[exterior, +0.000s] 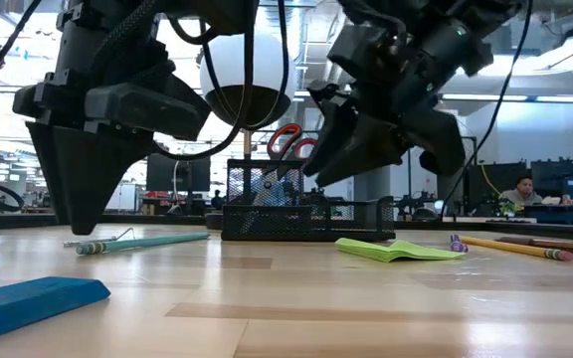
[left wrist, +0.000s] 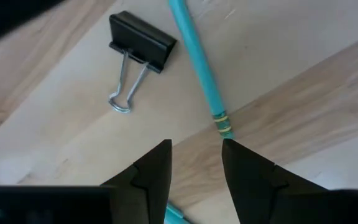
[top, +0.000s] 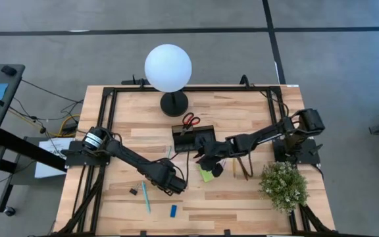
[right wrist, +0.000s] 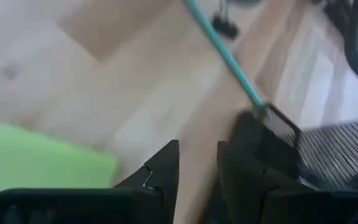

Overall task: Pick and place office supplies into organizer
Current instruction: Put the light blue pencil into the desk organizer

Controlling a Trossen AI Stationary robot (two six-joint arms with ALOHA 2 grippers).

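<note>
My left gripper (left wrist: 196,149) is open and points down just above the table, its fingers just short of the banded end of a light-blue pencil (left wrist: 197,56) (top: 145,197). A black binder clip (left wrist: 140,42) lies flat beside it. My right gripper (right wrist: 196,152) (top: 208,158) is open with a narrow gap and empty. It hangs between the black mesh organizer (top: 175,139) (right wrist: 334,146) and the lime-green sticky pad (right wrist: 42,165) (top: 206,175). Red-handled scissors (top: 190,120) stand in the organizer, handles up. A blue eraser (top: 174,210) lies near the table's near edge.
A white globe lamp (top: 168,68) stands behind the organizer. A potted plant (top: 283,184) sits near the table's right near corner. Two thin pencils (top: 237,168) lie between plant and sticky pad. Another light-blue pen (right wrist: 222,43) lies beside the organizer's corner. Bare wood shows on the table's left side.
</note>
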